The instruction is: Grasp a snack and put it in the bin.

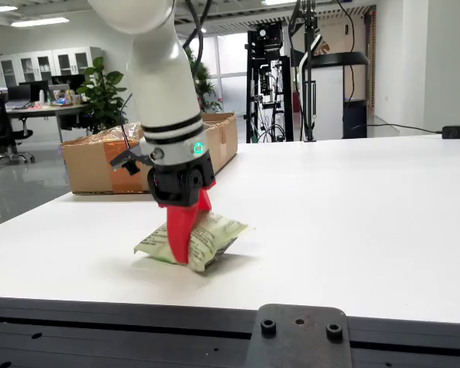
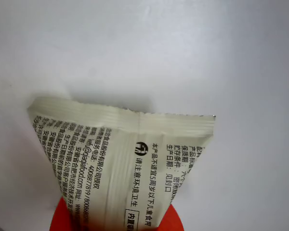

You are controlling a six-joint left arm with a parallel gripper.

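A pale green snack packet (image 1: 218, 230) with printed text lies on the white table (image 1: 353, 222), its near end tilted up a little. My gripper (image 1: 182, 257), with red fingers (image 1: 185, 226), stands upright over it and is shut on the packet's middle. In the wrist view the packet (image 2: 125, 144) fills the middle, its sealed edge pointing away, with the red fingertips (image 2: 62, 219) on either side of it at the bottom edge. The bin is an open cardboard box (image 1: 92, 165) at the table's far left, behind the gripper.
The box holds some wrapped items (image 1: 111, 136) that show above its rim. A black mount (image 1: 295, 337) sits at the table's front edge. Black equipment frames (image 1: 276, 77) stand behind the table. A black adapter (image 1: 458, 132) lies at the far right edge.
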